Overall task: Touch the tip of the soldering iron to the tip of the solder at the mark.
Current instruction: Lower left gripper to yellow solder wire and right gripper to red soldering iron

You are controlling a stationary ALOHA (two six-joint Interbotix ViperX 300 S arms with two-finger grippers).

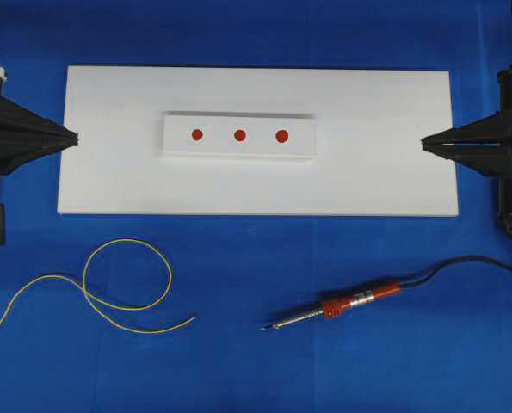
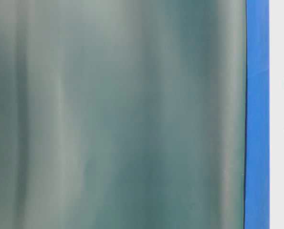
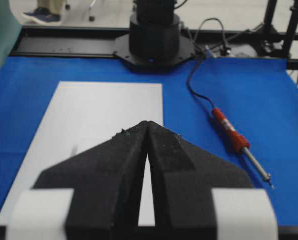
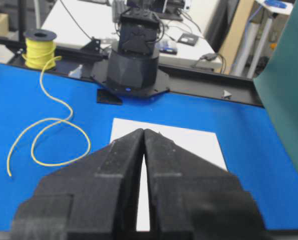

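Overhead view: a white board (image 1: 256, 142) lies on the blue cloth (image 1: 256, 284), toward its far edge, and carries a small raised white block (image 1: 238, 136) with three red dots (image 1: 239, 135) in a row. The left gripper (image 1: 73, 137) has its jaws pressed together, with the tip at the board's left edge; the right gripper (image 1: 426, 144) is likewise closed at the board's right edge. Neither holds anything. The solder (image 1: 122, 288) lies on the cloth near its front left corner, curled into one loop, and runs off the left edge. The soldering iron (image 1: 337, 307) lies on the cloth toward the front right, tip pointing left, well apart from the solder. Its black cord (image 1: 471, 262) trails to the right edge.

Table-level view: a blurred green sheet (image 2: 118, 114) fills most of the picture. A strip of blue cloth and the white block's three dots show at the right.

Left wrist view: the closed foam-padded jaws hang over the board. The iron lies on the cloth to the right, and its cord leads back toward the other arm's base (image 3: 154, 42).

Right wrist view: the closed jaws point over the board's end. The solder loops on the cloth at the left and runs up to a yellow spool (image 4: 38, 47) beyond the cloth's far edge.
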